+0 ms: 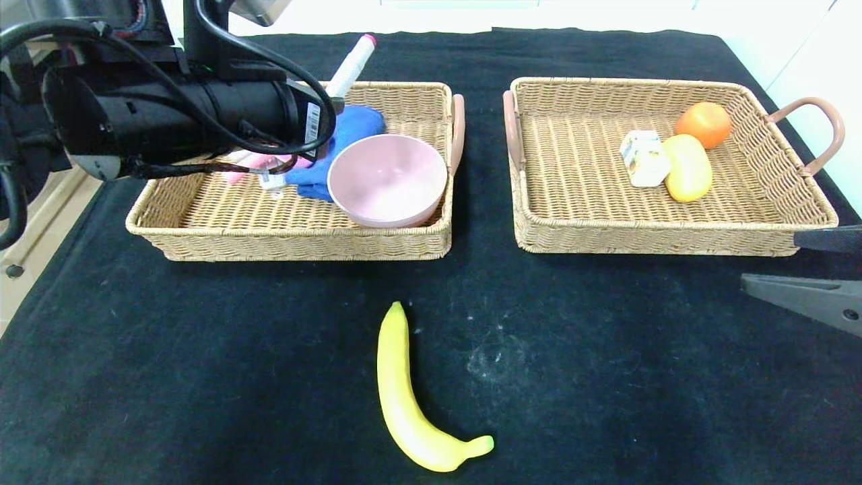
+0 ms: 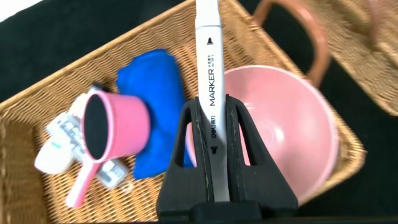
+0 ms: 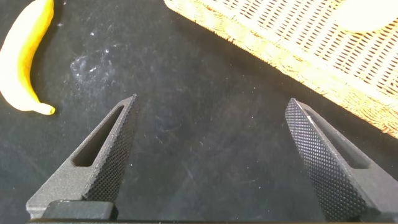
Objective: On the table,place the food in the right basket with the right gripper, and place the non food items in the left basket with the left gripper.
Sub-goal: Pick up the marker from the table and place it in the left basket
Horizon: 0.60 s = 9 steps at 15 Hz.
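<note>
Left tool [image 2: 214, 134] hung over the left basket [image 1: 202, 229], clenched on a white marker [image 2: 210, 74]. Marker was a long white barrel with black "MARKER" print along it and a pinkish cap end [image 1: 367, 40] sticking up past the basket's far rim in the head view. Below it in that basket: pink bowl [image 1: 387, 178], blue cloth [image 1: 353, 128], pink cup [image 2: 115, 127] with a handle lying on its side, and a small white packet-like item [image 2: 59, 146], too unclear to name.

Right tool [image 3: 211, 155] sat low at the right edge of the table [image 1: 202, 377], just in front of the right basket [image 1: 646, 239], fingers spread wide, nothing between them.

Right basket held an orange [image 1: 704, 123], a yellow lemon-like fruit [image 1: 688, 168] and a small white carton [image 1: 643, 158], the carton and the yellow fruit touching.

Banana [image 1: 411, 404] lay alone on the black table in front of the baskets, yellow, curved, stem end toward the robot's right, well apart from both tools.
</note>
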Tool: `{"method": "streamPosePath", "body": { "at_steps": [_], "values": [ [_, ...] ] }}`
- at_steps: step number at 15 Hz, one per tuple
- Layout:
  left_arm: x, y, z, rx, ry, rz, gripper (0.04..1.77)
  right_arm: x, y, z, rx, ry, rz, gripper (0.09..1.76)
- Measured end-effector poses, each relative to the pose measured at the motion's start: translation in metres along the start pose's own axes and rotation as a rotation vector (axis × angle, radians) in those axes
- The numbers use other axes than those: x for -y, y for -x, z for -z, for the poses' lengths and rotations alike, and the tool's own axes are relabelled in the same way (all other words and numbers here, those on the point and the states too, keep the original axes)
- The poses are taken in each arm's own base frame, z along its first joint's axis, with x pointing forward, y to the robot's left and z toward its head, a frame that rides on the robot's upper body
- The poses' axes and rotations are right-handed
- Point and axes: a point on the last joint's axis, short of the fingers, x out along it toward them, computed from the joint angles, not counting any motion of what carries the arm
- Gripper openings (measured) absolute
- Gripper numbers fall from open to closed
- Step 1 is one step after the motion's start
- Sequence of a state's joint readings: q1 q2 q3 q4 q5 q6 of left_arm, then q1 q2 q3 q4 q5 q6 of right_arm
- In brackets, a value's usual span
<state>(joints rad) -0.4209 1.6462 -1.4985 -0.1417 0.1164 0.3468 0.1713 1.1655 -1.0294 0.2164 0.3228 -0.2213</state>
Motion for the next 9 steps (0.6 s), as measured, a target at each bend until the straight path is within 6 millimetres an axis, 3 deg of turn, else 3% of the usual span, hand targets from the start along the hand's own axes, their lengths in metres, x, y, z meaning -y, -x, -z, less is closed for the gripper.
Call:
{"method": "streamPosePath", "body": {
  "at_steps": [5, 9],
  "values": [
    [-0.029, -0.015, 0.013, -0.013, 0.035, -0.021, 0.24, 0.000, 0.000, 0.000, -0.001, 0.000, 0.000, 1.71],
    [-0.040, -0.026, 0.024, -0.028, 0.046, -0.033, 0.24, 0.000, 0.000, 0.000, -0.001, -0.001, 0.002, 1.71]
  ]
}}
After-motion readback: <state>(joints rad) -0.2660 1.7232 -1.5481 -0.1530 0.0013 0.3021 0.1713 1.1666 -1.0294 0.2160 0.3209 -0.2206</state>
